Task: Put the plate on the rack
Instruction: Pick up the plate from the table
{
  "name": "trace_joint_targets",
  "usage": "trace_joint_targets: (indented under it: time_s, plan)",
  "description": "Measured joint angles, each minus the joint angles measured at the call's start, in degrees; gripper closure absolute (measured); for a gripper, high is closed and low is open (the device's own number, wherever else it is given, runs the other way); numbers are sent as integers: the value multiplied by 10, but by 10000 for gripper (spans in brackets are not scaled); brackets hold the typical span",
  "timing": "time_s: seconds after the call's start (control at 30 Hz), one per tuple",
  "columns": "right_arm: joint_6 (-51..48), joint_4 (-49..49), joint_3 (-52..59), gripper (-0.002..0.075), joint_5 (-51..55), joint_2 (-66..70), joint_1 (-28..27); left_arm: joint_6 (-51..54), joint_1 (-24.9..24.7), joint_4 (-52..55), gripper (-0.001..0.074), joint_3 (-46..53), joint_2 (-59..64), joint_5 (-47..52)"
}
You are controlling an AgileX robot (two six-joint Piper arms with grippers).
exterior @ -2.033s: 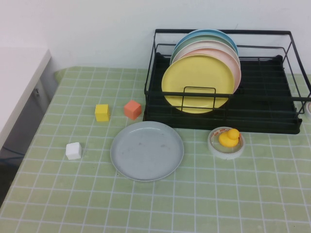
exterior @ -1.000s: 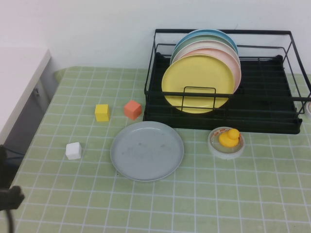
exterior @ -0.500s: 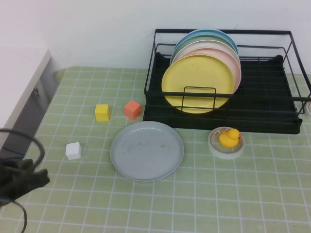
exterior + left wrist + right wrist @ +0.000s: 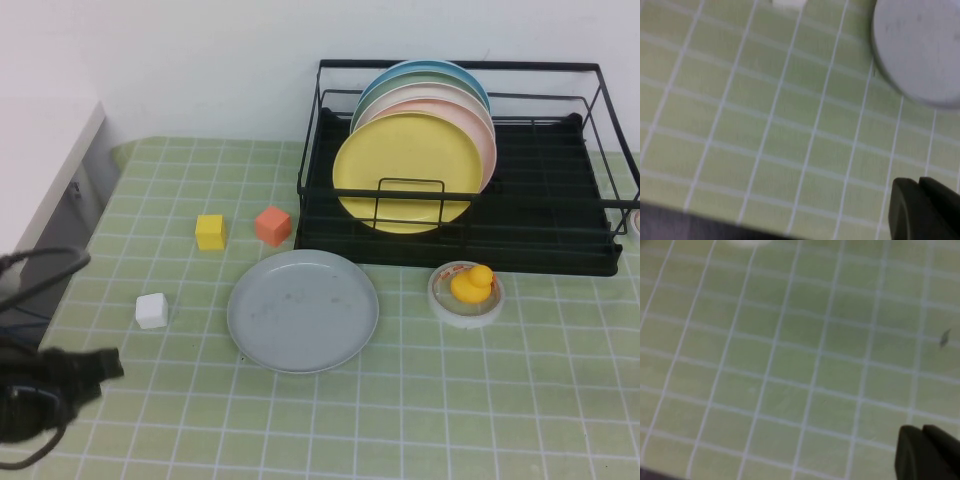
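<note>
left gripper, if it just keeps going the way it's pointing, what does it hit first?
Probably the grey plate. The left gripper, shut, is above the table's near left and points right, toward the plate's near-left rim. Only bare tablecloth lies between. Height is unclear; it may pass above the rim.

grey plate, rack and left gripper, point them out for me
grey plate (image 4: 302, 311), high view, middle of its flat face.
rack (image 4: 455, 66), high view, top rear wire of its frame.
left gripper (image 4: 105, 364), high view, shut fingertips, at the table's near left.
</note>
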Motion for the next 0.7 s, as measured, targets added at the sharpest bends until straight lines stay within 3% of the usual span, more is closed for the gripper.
trace_joint_targets:
  time_s: [0.2,0.47,0.7]
  plan:
    - [-98,120,0,728,-3,59,0,-1,0,-30,736,-1,0,61]
    - [-177,289,-1,728,-8,80,0,3,0,-103,736,33,21,-4]
    - [-263,421,-1,728,0,97,0,119,0,-278,736,29,92,-61]
